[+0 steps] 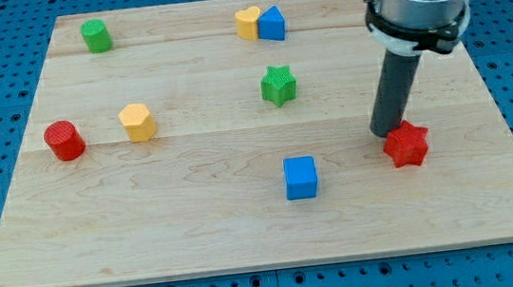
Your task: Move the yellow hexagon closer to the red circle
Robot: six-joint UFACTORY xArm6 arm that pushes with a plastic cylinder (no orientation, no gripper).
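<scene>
On the board (pixel 246 221), my tip (pixel 384 133) sits far right of the yellow hexagon (pixel 138 122).

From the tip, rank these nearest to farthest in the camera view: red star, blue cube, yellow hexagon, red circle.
From my tip:
1. Red star, touching, at its right.
2. Blue cube, left, toward the bottom.
3. Yellow hexagon, far left.
4. Red circle, farthest left.

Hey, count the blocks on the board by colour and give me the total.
Red: 2, circle and star
Yellow: 2, hexagon and heart
Green: 2, cylinder and star
Blue: 2, cube and triangle
Total: 8
</scene>
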